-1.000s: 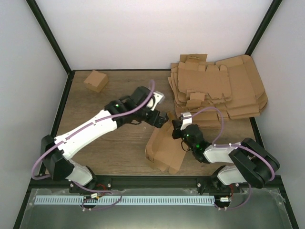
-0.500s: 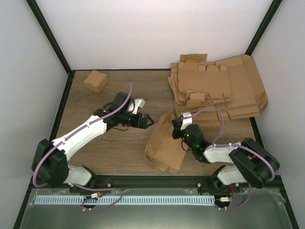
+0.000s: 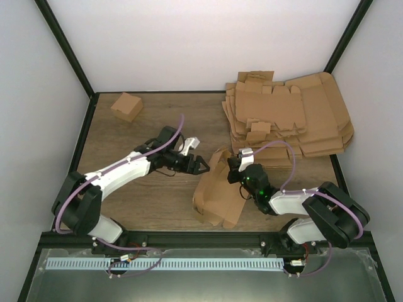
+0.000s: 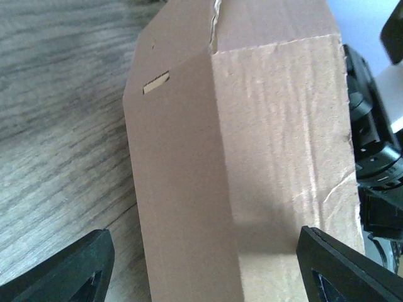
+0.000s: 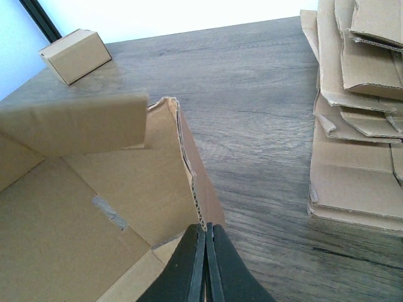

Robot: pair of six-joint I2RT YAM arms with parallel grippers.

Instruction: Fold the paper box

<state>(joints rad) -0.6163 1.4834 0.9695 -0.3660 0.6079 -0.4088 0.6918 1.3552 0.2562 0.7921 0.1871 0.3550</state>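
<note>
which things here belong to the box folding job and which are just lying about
In the job: paper box, half raised; right claw, shut on its wall; left claw, open, facing it.
Lying about: small folded box, far left; stack of flat blanks, far right.

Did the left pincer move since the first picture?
Yes. The left pincer sits farther left, away from the cardboard stack, than a second ago, after pulling back and returning partway.

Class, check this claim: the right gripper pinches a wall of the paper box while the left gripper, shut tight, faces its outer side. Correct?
No: the left gripper is open, jaws wide apart, as the left wrist view shows. The right gripper does pinch the paper box.
</note>
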